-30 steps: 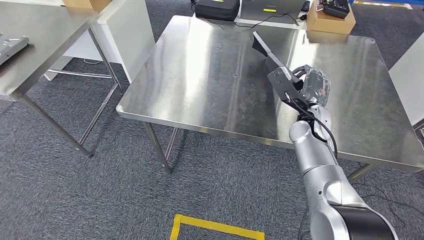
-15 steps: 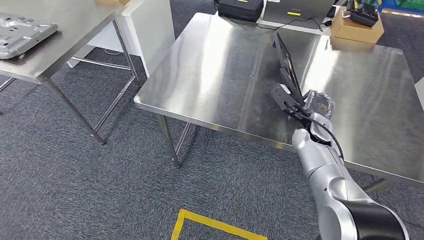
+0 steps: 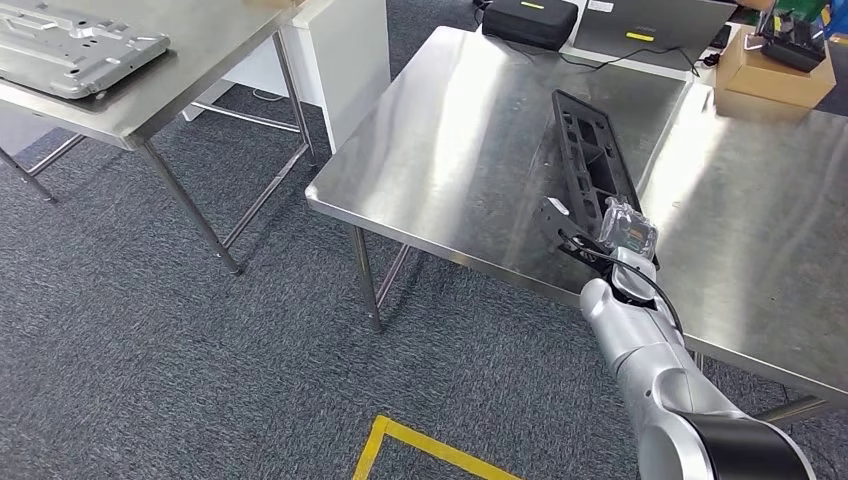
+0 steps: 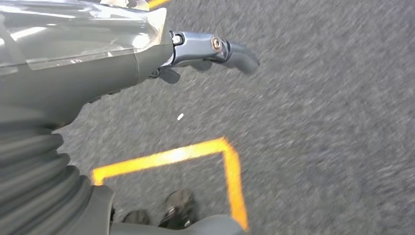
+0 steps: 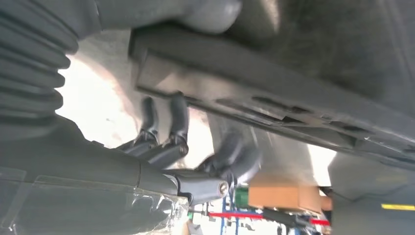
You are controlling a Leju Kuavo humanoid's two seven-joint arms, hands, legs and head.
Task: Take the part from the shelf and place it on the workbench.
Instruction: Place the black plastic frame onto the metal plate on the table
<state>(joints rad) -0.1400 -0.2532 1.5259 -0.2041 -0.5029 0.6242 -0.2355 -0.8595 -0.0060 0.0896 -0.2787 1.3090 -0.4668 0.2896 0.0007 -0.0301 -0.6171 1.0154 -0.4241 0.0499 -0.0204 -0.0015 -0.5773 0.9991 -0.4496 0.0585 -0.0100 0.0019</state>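
Note:
A long black ribbed plastic part (image 3: 592,150) stretches over the steel workbench (image 3: 470,130), its hollow face turned up. My right hand (image 3: 622,228) grips its near end, just inside the bench's front edge. Whether the part touches the steel I cannot tell. In the right wrist view the thumb (image 5: 210,14) lies over the part (image 5: 274,98) and the dark fingers (image 5: 171,127) curl under it. My left hand (image 4: 195,49) hangs over the grey carpet, holding nothing, with one finger stretched out.
A second steel table (image 3: 180,75) at the left carries a grey metal plate (image 3: 70,50). At the workbench's far edge sit a black case (image 3: 530,20), a grey device (image 3: 650,25) and a cardboard box (image 3: 770,65). Yellow floor tape (image 3: 420,450) marks the carpet.
The camera has shifted, sliding the whole scene rightward. The part has tipped from standing on edge to lying flatter over the bench, its hollow face now showing, still in my right hand.

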